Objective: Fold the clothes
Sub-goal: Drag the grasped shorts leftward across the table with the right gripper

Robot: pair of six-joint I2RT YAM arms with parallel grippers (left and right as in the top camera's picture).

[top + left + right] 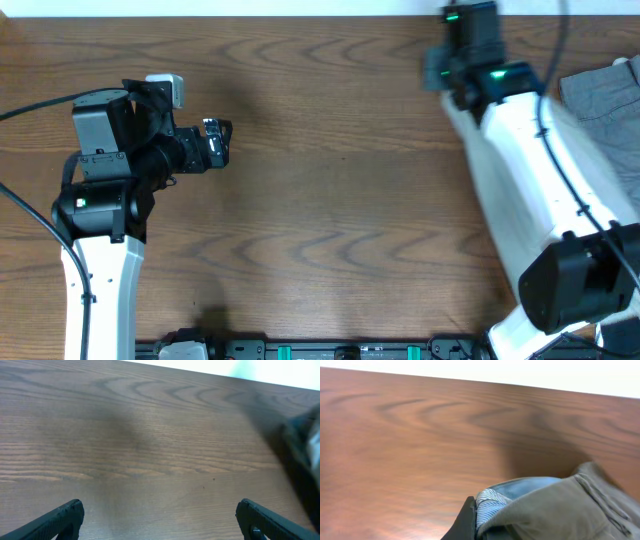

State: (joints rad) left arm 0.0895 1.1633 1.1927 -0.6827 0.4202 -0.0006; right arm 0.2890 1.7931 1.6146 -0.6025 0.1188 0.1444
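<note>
The pale khaki-green shorts (555, 510) show in all three views, in the right wrist view bunched at the lower right, with a blue-white striped inner lining turned out. My right gripper (472, 522) is shut on this fabric; one dark finger shows at its left and the other is hidden under the cloth. From overhead the right gripper (442, 70) is at the far side of the table, blurred, and the arm hides part of the shorts. My left gripper (217, 143) is open and empty over bare wood at the left, its two fingertips wide apart in the left wrist view (160, 517).
A grey garment (608, 95) lies at the table's right edge behind the right arm. A blurred dark shape (300, 450) fills the right side of the left wrist view. The wooden table (330, 200) lies between the arms.
</note>
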